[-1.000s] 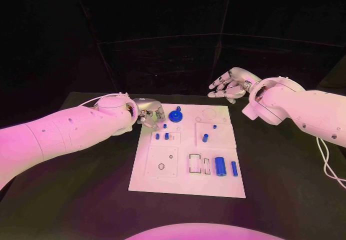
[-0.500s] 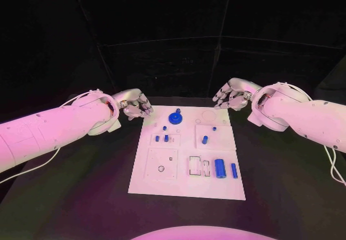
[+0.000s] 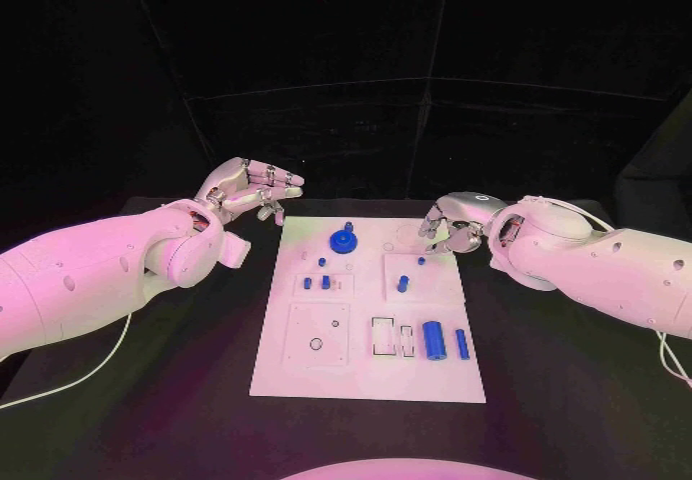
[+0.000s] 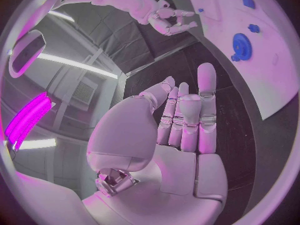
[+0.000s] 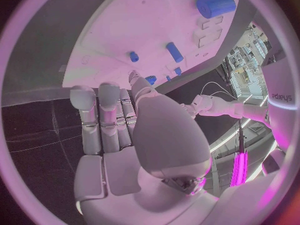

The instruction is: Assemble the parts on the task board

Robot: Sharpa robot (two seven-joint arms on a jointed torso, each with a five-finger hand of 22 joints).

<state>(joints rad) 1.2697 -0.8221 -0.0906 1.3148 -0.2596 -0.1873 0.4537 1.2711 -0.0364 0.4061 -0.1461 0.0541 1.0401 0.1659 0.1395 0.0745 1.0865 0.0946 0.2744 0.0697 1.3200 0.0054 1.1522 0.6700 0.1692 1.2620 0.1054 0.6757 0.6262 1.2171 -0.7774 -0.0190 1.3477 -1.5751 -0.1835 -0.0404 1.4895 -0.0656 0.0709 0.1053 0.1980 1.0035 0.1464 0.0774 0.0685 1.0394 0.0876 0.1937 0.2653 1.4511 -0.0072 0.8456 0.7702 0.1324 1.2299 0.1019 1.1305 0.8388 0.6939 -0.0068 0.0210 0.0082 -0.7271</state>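
Board lies mid-surface, blue parts on it. We note left hand raised beside its far corner, empty, fingers together; right hand over the opposite corner, fingers curled, empty.

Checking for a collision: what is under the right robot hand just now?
The right robot hand hovers over the far right corner of the task board, holding nothing. White board shows around it; the spot directly beneath is covered. The blue gear lies clear of it.
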